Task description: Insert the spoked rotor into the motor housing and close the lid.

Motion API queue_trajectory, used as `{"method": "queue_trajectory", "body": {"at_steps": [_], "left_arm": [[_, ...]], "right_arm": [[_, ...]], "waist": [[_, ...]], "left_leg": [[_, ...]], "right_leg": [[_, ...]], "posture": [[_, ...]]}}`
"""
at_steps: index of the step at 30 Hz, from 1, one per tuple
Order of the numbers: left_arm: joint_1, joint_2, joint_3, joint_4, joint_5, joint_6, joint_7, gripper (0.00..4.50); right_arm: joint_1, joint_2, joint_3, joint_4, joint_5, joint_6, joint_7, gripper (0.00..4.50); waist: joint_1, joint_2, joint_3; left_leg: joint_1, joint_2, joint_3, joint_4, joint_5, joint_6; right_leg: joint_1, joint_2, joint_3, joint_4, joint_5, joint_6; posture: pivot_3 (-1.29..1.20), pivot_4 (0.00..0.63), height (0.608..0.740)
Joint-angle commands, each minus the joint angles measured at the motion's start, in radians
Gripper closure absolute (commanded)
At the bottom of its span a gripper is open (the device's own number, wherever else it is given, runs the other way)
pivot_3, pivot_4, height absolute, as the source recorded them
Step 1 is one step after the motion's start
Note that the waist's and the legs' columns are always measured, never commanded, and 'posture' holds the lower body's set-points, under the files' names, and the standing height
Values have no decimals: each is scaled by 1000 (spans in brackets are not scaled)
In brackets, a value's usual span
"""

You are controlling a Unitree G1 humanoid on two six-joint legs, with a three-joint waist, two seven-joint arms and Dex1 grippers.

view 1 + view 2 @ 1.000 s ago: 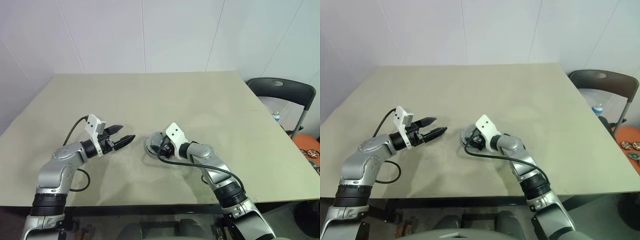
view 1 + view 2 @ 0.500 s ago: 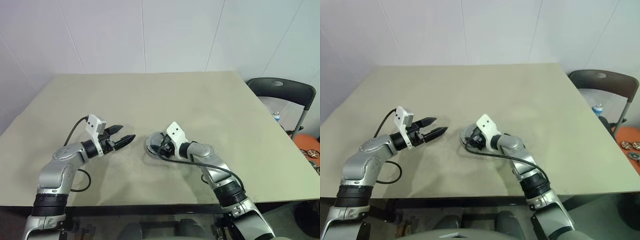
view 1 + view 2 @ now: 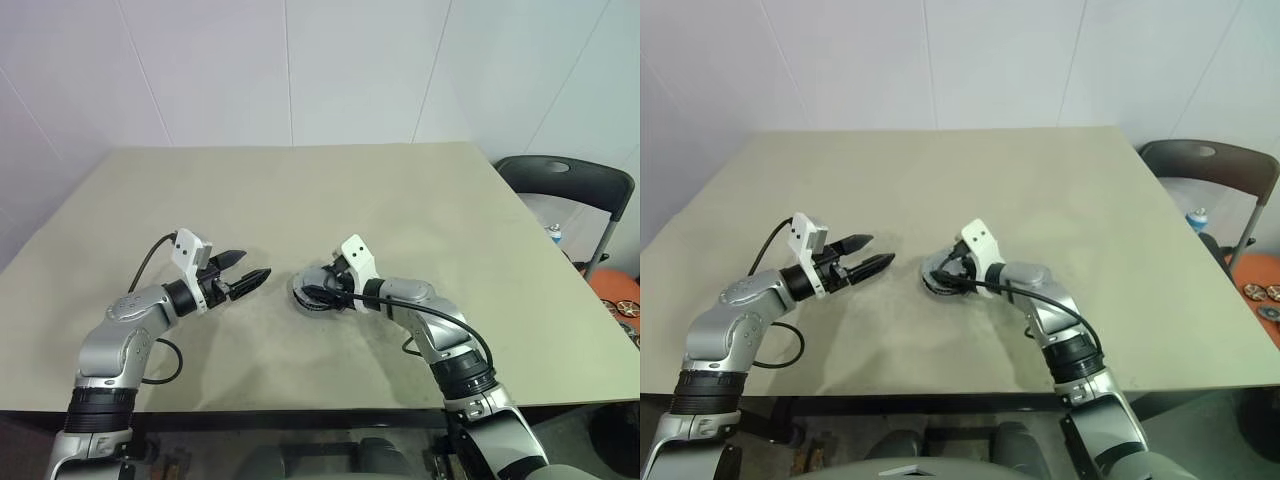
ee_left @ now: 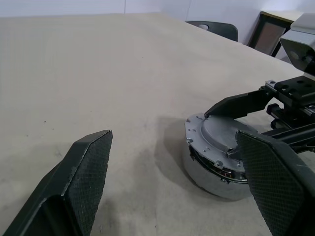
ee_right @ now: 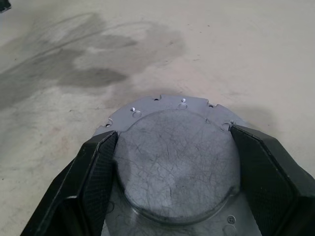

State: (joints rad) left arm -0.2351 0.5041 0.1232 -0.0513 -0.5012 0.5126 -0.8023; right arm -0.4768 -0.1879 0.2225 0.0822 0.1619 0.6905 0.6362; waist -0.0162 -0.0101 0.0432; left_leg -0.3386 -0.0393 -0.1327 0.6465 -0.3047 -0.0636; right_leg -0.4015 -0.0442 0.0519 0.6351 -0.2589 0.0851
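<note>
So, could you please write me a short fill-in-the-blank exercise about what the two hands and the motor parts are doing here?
1. The right hand has its fingers on either side of the grey ____.
2. The lid sits on top of the motor ____.
3. The left hand is open and holds ____.
4. Everything rests on a beige ____.

Missing words: lid; housing; nothing; table

- The right gripper [image 3: 312,294] covers much of the lid [image 3: 308,297] at centre frame in the head views; the fingers' contact is too small to judge there.
- The lid's [image 5: 177,167] near edge is cut off at the frame bottom in the right wrist view.
- Through the gap under the lid, dark parts of the motor housing [image 4: 212,169] show, too dim to make out.
- The chair [image 3: 565,190] is cropped at the right edge.
</note>
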Motion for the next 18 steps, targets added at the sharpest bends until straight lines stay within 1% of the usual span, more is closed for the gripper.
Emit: {"method": "queue_trajectory", "body": {"at_steps": [1,3,5,7,13,18], "left_arm": [[-1,6,10,-36,-4,-13,4,244],[1,6,11,-39,-5,-12,6,244],[3,5,11,-43,-6,-10,9,244],[5,4,11,-46,-7,-9,11,244],[11,3,12,-53,-9,-9,18,244],[19,7,16,-58,-13,-7,20,244]], "right_arm": [[-7,-13,13,-4,6,-13,22,1258],[-5,-22,23,-7,8,-16,39,1258],[10,-65,66,-35,0,-63,109,1258],[15,-90,93,-34,-17,-100,132,1258],[-9,-80,100,27,-48,-156,108,1258],[-2,-51,74,22,-40,-156,74,1258]], "waist": [[0,0,0],[0,0,0],[2,0,0],[1,0,0],[0,0,0],[-1,0,0]], "left_leg": [[0,0,0,0,0,0],[0,0,0,0,0,0],[0,0,0,0,0,0],[0,0,0,0,0,0],[0,0,0,0,0,0],[1,0,0,1,0,0]], "right_leg": [[0,0,0,0,0,0],[0,0,0,0,0,0],[0,0,0,0,0,0],[0,0,0,-1,0,0],[1,0,0,-1,0,0],[1,0,0,0,0,0]], "posture": [[0,0,740],[0,0,740],[0,0,740],[0,0,740],[0,0,740],[0,0,740]]}}
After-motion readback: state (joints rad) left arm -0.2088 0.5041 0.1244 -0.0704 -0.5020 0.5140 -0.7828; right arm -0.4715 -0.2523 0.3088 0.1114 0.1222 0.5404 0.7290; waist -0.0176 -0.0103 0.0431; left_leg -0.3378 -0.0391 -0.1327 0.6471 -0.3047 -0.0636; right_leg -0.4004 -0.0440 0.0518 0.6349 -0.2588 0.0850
